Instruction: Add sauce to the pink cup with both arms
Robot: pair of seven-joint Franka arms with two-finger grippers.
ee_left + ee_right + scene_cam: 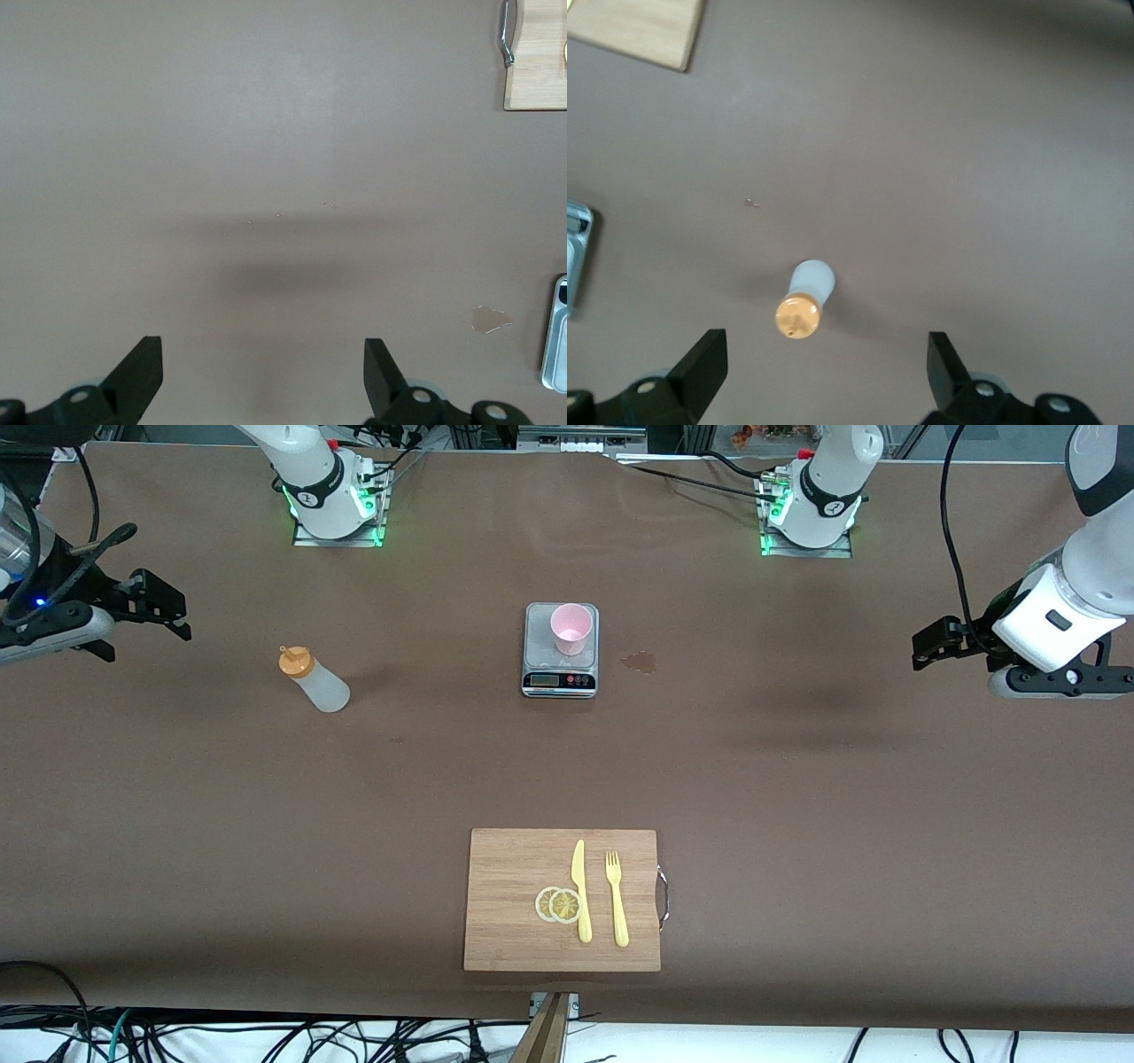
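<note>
The sauce bottle (314, 680), whitish with an orange nozzle cap, stands upright on the brown table toward the right arm's end. It also shows in the right wrist view (804, 301), from above. The pink cup (571, 629) stands on a small grey scale (560, 680) at mid-table. My right gripper (174, 613) is open and empty, up in the air over the table's edge at the right arm's end; its fingers (700, 363) are spread wide with the bottle below. My left gripper (928, 651) is open and empty over bare table at the left arm's end, as its wrist view shows (264, 372).
A wooden cutting board (509, 908) lies near the front camera with a yellow knife (580, 886), a yellow fork (617, 899) and lemon slices (558, 904). A small wet stain (640, 661) lies beside the scale, toward the left arm's end.
</note>
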